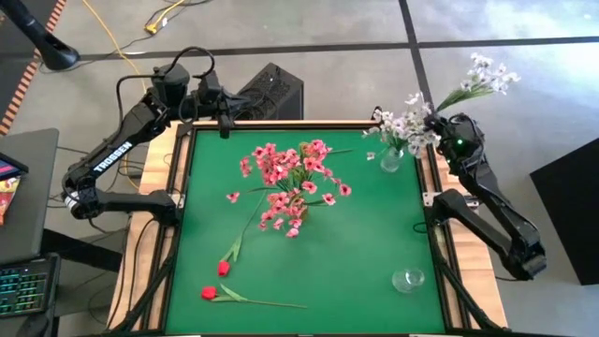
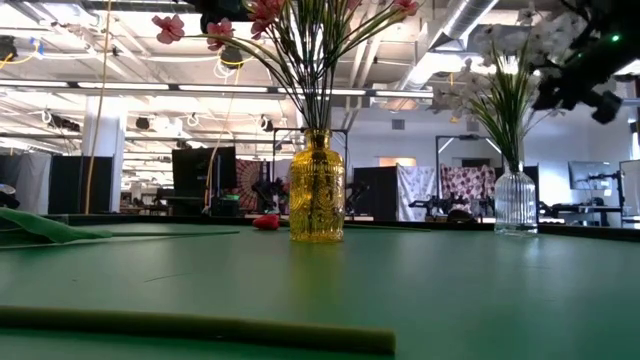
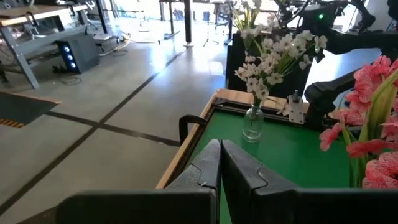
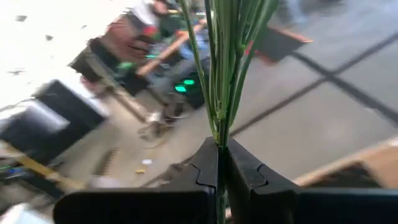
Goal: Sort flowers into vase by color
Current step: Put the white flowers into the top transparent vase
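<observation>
A yellow vase (image 2: 317, 200) with pink flowers (image 1: 290, 178) stands mid-table. At the far right a clear vase (image 1: 391, 159) holds white flowers (image 3: 273, 59). Beside that vase, at the table's far right corner, my right gripper (image 1: 440, 114) is shut on a spray of white flowers (image 1: 485, 75), held above the floor outside the table edge. My left gripper (image 3: 221, 168) is shut with nothing in it at the far left corner (image 1: 225, 117). Two red buds (image 1: 223, 267) (image 1: 209, 292) lie on their stems near the front left. My right gripper pinches the thin green stems (image 4: 219, 134) of the white spray between its two fingers. Several stems are bunched together in the gap. The fingers point about level. The spray is lifted clear of the table, and its blossoms (image 2: 530, 35) stand out beyond the fingers.
A second, empty clear vase (image 1: 408, 279) stands near the front right. A wooden frame (image 1: 281, 123) edges the green mat. A long green stem (image 2: 200, 325) lies across the front of the low view.
</observation>
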Action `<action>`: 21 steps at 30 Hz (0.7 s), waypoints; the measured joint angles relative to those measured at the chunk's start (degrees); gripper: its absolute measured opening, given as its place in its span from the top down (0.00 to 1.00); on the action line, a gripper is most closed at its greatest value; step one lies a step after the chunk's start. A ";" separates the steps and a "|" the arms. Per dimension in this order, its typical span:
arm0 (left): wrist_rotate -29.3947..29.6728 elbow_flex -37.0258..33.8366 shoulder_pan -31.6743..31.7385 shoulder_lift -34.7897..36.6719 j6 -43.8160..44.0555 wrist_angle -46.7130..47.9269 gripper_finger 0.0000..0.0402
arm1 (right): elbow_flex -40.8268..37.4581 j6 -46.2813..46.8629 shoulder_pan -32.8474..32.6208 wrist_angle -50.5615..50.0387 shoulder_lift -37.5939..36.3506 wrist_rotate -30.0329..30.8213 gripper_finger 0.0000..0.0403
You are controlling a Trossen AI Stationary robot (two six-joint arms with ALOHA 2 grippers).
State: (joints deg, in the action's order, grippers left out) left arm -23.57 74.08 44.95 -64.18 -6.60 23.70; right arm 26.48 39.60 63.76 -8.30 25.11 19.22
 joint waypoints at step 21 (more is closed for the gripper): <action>-0.07 -0.02 0.00 0.00 -1.28 -0.04 1.00 | 4.33 5.57 2.41 4.91 1.08 6.84 0.91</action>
State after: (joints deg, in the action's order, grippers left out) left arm -23.64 74.06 44.95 -64.18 -7.88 23.66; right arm 30.81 45.17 66.17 -3.39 26.19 26.07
